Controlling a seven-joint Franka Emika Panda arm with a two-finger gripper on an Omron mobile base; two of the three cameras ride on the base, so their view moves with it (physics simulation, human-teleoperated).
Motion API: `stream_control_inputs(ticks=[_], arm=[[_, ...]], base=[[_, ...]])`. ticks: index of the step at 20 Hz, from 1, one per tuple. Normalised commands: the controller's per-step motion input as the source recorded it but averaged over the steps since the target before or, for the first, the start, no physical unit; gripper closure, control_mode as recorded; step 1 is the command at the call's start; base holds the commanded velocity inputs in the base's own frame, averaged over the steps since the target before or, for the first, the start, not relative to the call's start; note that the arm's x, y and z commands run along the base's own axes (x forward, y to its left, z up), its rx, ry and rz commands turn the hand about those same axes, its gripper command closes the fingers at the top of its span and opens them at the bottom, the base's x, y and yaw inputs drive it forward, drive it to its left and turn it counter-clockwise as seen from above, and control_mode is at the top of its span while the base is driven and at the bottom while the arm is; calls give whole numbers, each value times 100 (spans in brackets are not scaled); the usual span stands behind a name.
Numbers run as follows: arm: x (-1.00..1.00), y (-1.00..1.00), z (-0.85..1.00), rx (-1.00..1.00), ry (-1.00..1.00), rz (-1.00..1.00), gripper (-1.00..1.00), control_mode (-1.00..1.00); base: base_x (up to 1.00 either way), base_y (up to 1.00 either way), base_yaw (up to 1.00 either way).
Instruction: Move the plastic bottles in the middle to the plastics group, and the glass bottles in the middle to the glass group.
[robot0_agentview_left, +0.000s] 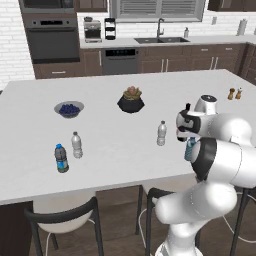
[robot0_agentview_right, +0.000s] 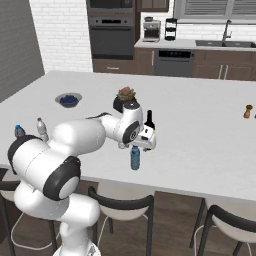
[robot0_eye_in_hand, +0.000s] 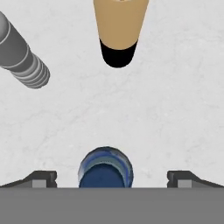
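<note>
The tinted blue bottle (robot0_eye_in_hand: 106, 168) stands upright directly below my open gripper (robot0_eye_in_hand: 113, 178), its cap between the two spread fingertips (robot0_eye_in_hand: 41, 178), which hang above it without touching. The same blue bottle (robot0_agentview_right: 135, 157) stands near the counter's front edge, under the hand. Just beyond it stands the dark glass bottle (robot0_agentview_right: 149, 120), which has a tan band in the hand view (robot0_eye_in_hand: 118, 30). To its left is the clear white-capped bottle (robot0_agentview_left: 161, 133). The plastics group (robot0_agentview_left: 76, 145) stands at the left front, and the amber glass pair (robot0_agentview_left: 231, 93) at the far right.
A dark pot with a succulent (robot0_agentview_left: 131, 100) and a bowl of blueberries (robot0_agentview_left: 69, 109) sit further back on the white island counter (robot0_agentview_left: 115, 150). Stools stand under its front edge (robot0_agentview_left: 60, 215). The blue-labelled bottle (robot0_agentview_left: 61, 158) is nearest that edge.
</note>
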Motion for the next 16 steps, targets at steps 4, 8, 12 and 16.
stream_control_inputs(ticks=[4, 8, 12, 16], arm=[[6, -4, 0, 0, 0, 0, -100, -100], [21, 0, 0, 0, 0, 0, -100, -100], [3, 0, -3, 0, 0, 0, -100, -100], [-1, 0, -4, 0, 0, 0, -100, -100]], base=[[0, 0, 0], [0, 0, 0], [0, 0, 0], [0, 0, 0]])
